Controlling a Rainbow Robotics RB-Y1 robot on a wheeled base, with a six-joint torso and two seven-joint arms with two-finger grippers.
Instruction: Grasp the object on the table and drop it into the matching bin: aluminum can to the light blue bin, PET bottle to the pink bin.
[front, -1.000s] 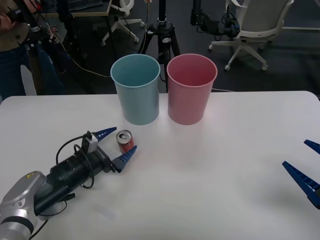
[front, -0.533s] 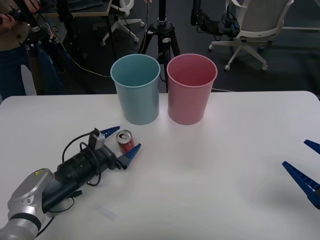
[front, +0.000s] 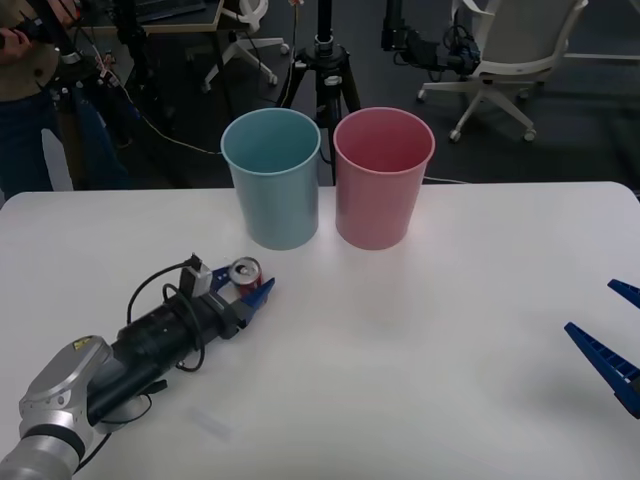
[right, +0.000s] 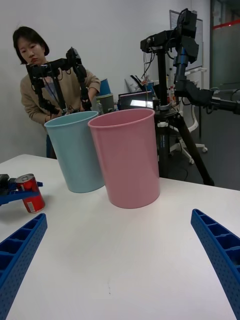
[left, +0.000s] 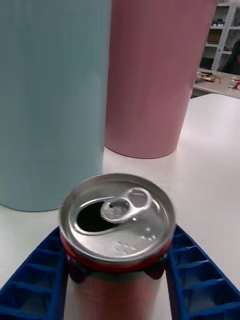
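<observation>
Front view shows the left tool (front: 243, 285) low on the white surface (front: 420, 330), its blue fingers (front: 262, 292) now drawn in narrow against the sides of the aluminum can (front: 246, 274). Half a second ago those fingers stood wider, with a gap on each side of the can; a full second ago they were about as wide and the arm reached less far forward. The can stands upright on the surface, just in front of the light blue bin (front: 272, 177) and slightly to its left, in the same spot as before.

From the left wrist view, the can (left: 117, 225) sits between the two ribbed fingers (left: 37, 285), which press its red wall on both sides; its silver top with the pull-tab faces up. Behind it rise the light blue bin (left: 50, 100) and the pink bin (left: 155, 75), side by side and close together.

At the surface's right edge the right tool (front: 610, 335) hovers with its fingers spread wide, well apart from the can and bins, unchanged from the earlier frames. Its wrist view has the can (right: 30, 199) far off beside the light blue bin (right: 77, 150), with the pink bin (right: 127, 157) nearer.
</observation>
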